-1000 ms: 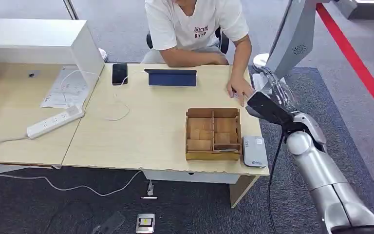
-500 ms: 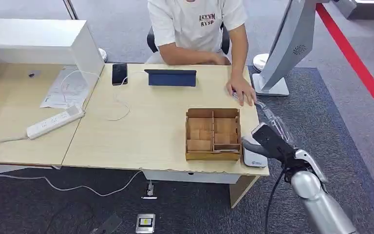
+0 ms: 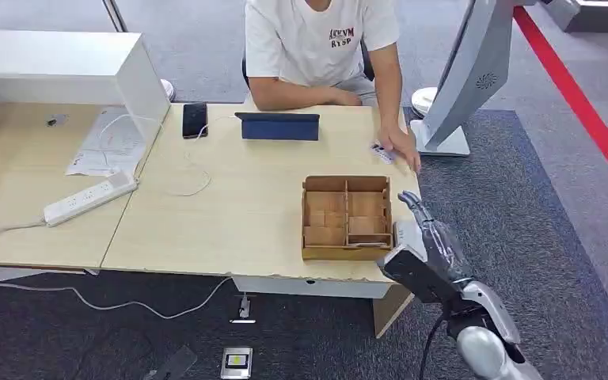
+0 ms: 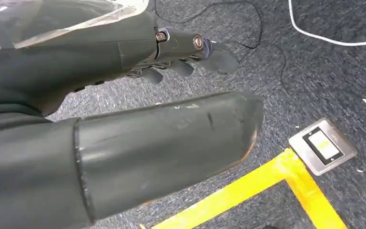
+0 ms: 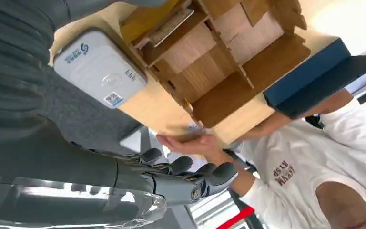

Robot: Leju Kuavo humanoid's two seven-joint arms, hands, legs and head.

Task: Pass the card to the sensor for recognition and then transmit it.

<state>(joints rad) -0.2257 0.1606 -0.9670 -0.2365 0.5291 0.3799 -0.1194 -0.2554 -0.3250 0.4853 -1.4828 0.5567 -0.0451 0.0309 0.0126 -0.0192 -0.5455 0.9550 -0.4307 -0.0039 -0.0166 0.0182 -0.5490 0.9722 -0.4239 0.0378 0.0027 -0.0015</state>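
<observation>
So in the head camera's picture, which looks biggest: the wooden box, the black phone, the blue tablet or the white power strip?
Largest to smallest:
1. wooden box
2. power strip and blue tablet: too close to rank
3. black phone
The tablet and phone lie farther from the camera, so they may look smaller than they are.

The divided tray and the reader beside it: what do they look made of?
The divided tray looks like thin unfinished plywood: pale matte grain, with notched tabs at the joints. The reader looks like smooth grey-white moulded plastic, slightly glossy, with rounded corners, a printed logo and a small sticker.
</observation>
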